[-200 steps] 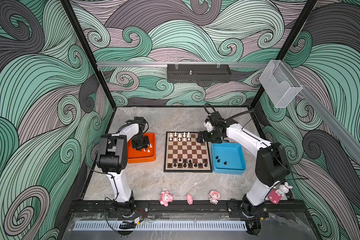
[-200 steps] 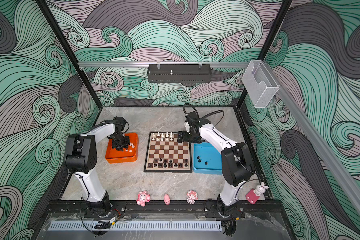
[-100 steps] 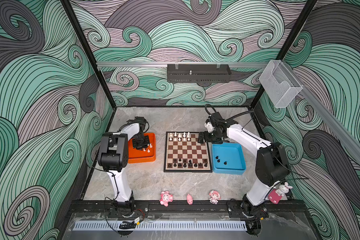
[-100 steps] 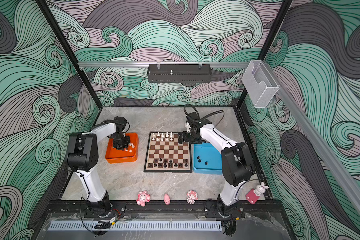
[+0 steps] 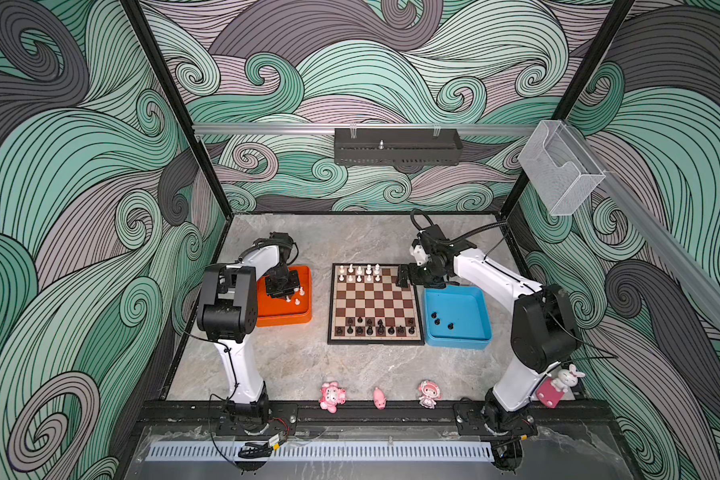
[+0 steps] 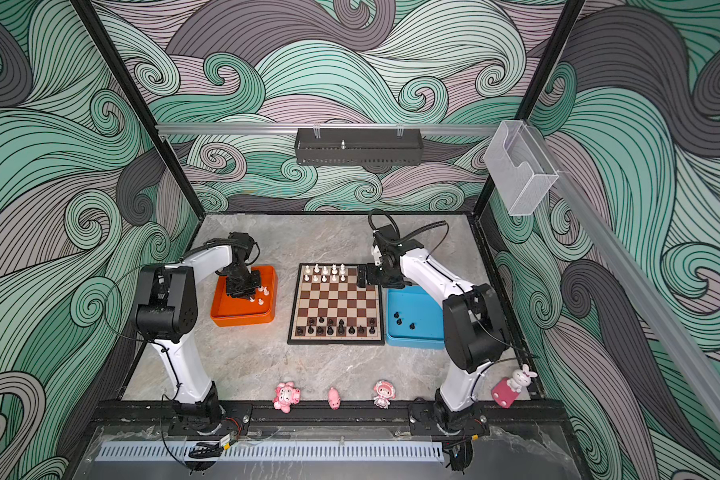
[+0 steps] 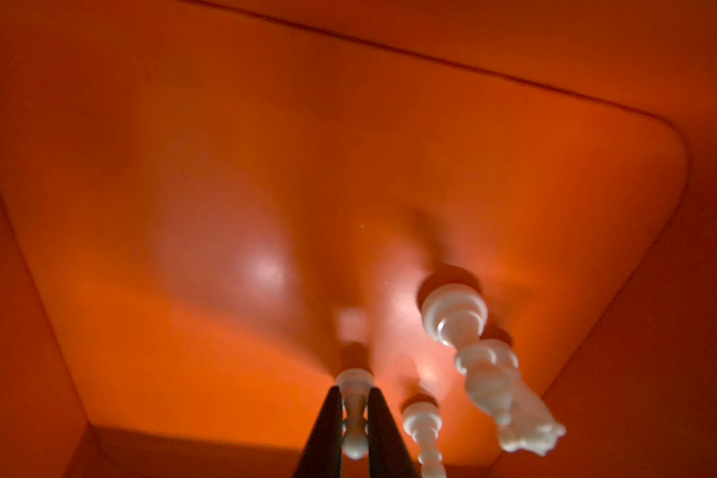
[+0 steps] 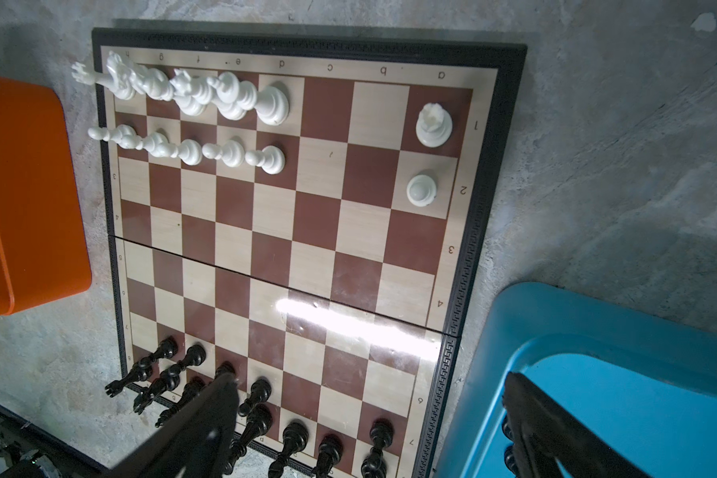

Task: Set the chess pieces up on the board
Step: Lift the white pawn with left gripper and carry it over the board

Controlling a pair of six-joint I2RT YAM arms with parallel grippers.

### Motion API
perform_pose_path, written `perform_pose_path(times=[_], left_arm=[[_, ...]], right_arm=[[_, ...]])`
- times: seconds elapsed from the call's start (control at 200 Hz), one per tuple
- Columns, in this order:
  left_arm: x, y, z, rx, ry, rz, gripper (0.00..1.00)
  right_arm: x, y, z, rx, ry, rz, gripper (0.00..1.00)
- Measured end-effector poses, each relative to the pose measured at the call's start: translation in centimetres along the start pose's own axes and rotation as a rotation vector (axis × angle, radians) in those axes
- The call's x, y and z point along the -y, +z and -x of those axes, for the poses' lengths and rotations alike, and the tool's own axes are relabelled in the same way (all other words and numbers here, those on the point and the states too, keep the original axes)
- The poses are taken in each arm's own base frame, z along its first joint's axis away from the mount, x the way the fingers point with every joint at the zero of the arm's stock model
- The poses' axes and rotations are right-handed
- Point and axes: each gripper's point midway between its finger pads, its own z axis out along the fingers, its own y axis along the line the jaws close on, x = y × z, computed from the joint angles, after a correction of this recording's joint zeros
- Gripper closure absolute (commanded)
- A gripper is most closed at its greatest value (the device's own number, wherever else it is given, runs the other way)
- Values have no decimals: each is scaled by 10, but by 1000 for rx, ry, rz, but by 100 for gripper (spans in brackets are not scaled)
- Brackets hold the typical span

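The board (image 5: pixel 375 341) (image 6: pixel 335 341) lies mid-table, with white chess pieces (image 5: pixel 359 272) on its far rows and black ones (image 5: pixel 375 328) on its near rows. My left gripper (image 7: pixel 354 430) is down inside the orange tray (image 5: pixel 283 319), its two dark fingers (image 7: pixel 332 434) shut on the neck of a white pawn (image 7: pixel 353 383). Beside it stand another white pawn (image 7: pixel 421 418), a larger white piece (image 7: pixel 454 314) and a knight (image 7: pixel 514 405). My right gripper (image 5: pixel 402 276) (image 8: pixel 371 378) hangs open and empty over the board's far right corner.
A blue tray (image 5: pixel 458 344) right of the board holds three black pieces (image 5: pixel 441 322). Pink figurines (image 5: pixel 332 395) line the table's front edge, and a bunny on a pink cube (image 5: pixel 555 390) sits by the right arm's base. A black box (image 5: pixel 395 146) hangs on the back wall.
The left gripper's fingers have closed in on the white pawn in the orange tray. The right arm has stayed where it was, open.
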Motion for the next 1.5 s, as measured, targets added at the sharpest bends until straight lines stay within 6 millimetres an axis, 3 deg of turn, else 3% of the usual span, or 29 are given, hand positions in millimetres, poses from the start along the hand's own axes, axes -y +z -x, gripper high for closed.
perform_pose_path(times=[0.215,0.39,0.575,0.721,0.931,1.106,1.311,1.496], left_arm=[[5,-17,2,23,61,32,85],[27,-68,16,130,148,35,85],[87,-132,24,288,288,-38,85],[149,-157,13,346,413,-104,85],[234,-150,-2,342,561,-166,85],[286,-136,-19,333,648,-201,85],[321,-112,-34,309,708,-214,85],[328,-81,-33,275,714,-191,85]], right_arm=[[2,-1,1,2,2,-1,0],[7,-2,3,7,9,0,0],[17,-11,9,32,29,1,0],[27,-24,11,65,55,-1,0],[46,-44,13,112,103,-13,0],[61,-50,8,121,140,-25,0],[69,-52,3,119,163,-28,0],[72,-57,4,130,175,-18,0]])
